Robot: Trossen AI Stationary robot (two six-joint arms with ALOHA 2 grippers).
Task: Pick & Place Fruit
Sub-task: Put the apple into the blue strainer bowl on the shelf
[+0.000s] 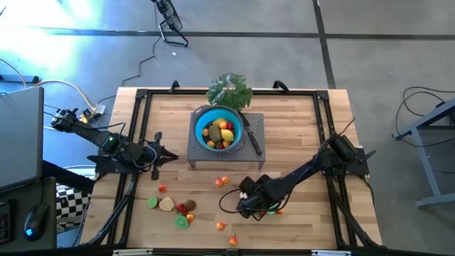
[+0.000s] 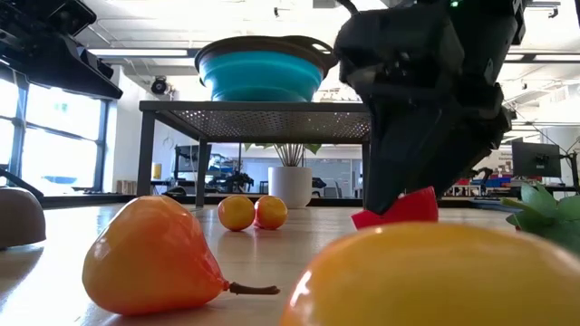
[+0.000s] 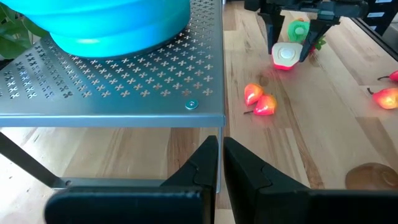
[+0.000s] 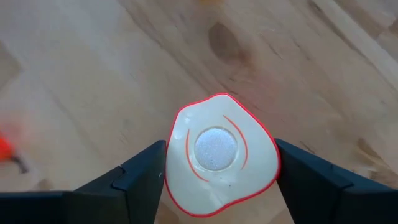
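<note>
Pick step: right gripper (image 4: pixel 217 163) fingers clamp apple slice (image 4: pixel 219 152) low over tabletop (image 1: pixel 298 128), 5 o'clock of bowl (image 1: pixel 220 129). Next: lift, carry to bowl. Left gripper (image 3: pixel 221 163) closed, idle at 9 o'clock.

A bowl (image 1: pixel 220 129) holding fruit is set on a raised rack (image 1: pixel 200 151) at the surface's (image 1: pixel 298 128) rear centre; loose fruit pieces (image 1: pixel 170 205) are scattered in front of it

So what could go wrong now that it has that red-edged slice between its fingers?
The right gripper pinches the apple slice only by its thin edges, so it might twist or slip out. The blue bowl sits raised on a metal stand and already holds fruit, so a clipped rim or bounce-out seems possible.
</note>
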